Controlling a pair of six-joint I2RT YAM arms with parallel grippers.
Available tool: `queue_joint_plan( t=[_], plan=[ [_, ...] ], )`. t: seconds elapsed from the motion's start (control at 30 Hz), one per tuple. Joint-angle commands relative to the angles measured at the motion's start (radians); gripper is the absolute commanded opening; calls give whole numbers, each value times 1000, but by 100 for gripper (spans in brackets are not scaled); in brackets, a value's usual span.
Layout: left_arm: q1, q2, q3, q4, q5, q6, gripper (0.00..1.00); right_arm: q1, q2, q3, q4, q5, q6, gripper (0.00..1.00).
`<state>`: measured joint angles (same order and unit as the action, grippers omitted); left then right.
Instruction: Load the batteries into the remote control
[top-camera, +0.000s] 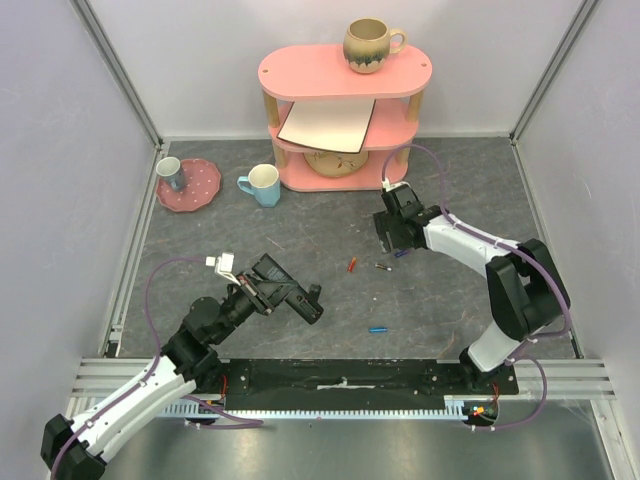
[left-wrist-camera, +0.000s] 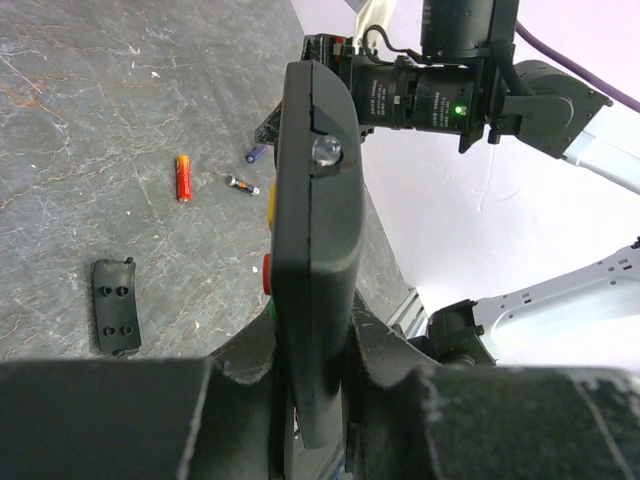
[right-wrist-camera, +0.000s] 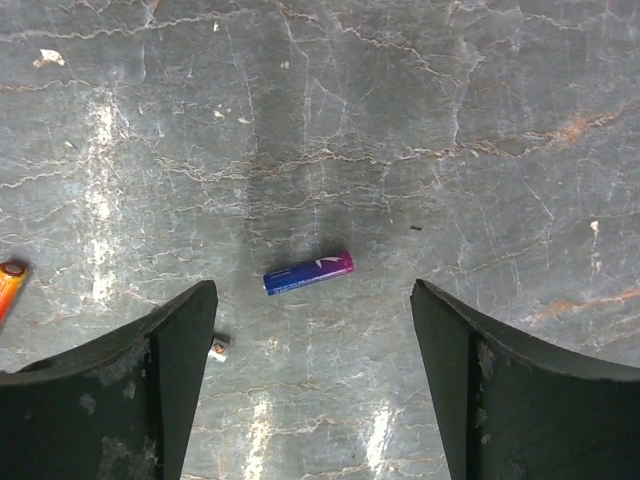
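Left arm held up at near left, left gripper (top-camera: 262, 290) clamped on the remote control (left-wrist-camera: 315, 250) held edge-up, right arm bent, right gripper (right-wrist-camera: 313, 330) pointing down, fingers wide apart over the blue battery (right-wrist-camera: 308, 272), red-orange battery (left-wrist-camera: 183, 177) lying just left of it

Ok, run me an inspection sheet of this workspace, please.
Surface: grey marbled tabletop, scuffed.
Job's things: slim black plastic remote control gripped at one end; red-orange cylindrical battery, blue-purple battery, small dark battery lying loose.
Clutter: flat black battery cover; pale blue mug; pink dotted plate under grey mug.
Grippers: left gripper shut on remote control; right gripper open above blue-purple battery.
Cables: purple cable along each arm.
Surroundings: pink three-tier shelf, brown mug on top; pale walls.
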<state>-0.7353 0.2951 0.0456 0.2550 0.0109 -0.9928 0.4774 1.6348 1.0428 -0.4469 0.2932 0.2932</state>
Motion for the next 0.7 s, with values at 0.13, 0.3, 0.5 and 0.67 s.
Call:
queue_joint_plan(
  t=[0.13,0.3,0.5,0.67],
  plan=[
    [1,13,-35,41,29,5,2,-5,56,-13,42,-43,-62,79],
    [1,22,-39,41,34,3,2,-5,54,-47,70,-52,-55,77],
    [1,52,-32,49,43,8,2,-5,91,-49,83,-63,-58,74],
    [1,45,-33,47,29,10,2,-16,99,-47,89,-81,-62,73]
  ],
)
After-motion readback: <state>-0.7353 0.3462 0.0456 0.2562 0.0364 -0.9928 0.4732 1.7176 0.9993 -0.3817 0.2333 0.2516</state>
